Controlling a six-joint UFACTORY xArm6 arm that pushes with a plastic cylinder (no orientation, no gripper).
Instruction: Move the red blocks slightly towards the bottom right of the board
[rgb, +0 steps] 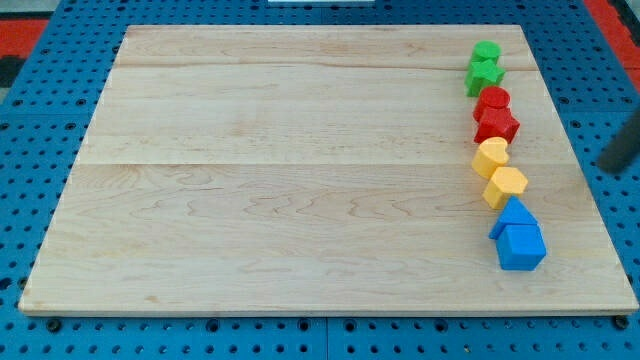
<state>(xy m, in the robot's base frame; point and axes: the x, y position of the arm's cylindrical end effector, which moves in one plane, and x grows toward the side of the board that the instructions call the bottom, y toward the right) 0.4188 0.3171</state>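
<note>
Rod: a dark rod (620, 150) enters from the view's right edge, blurred, slanting down toward the left over the blue pegboard.
Tip: the rod's lower end, the tip (602, 166), lies just off the board's right edge, well apart from every block and to the right of the red and yellow ones. It touches and holds nothing; this arm has no jaws to open or close.
Red blocks: a rounded red block (492, 99) sits directly above a star-like red block (497, 125), the two touching, near the board's right side in its upper half.
Yellow blocks: a rounded yellow block (491, 156) just below the red pair, and a hexagon-like yellow block (506, 185) touching it lower down.
Green blocks: two green blocks, one (486, 51) above the other (484, 75), touching, just above the red pair near the top right corner.
Blue blocks: a blue triangle (513, 213) and a blue cube-shaped block (521, 246) touching, at the bottom of the column.
Board: a pale wooden board (280, 170), with all blocks in one column along its right side.
</note>
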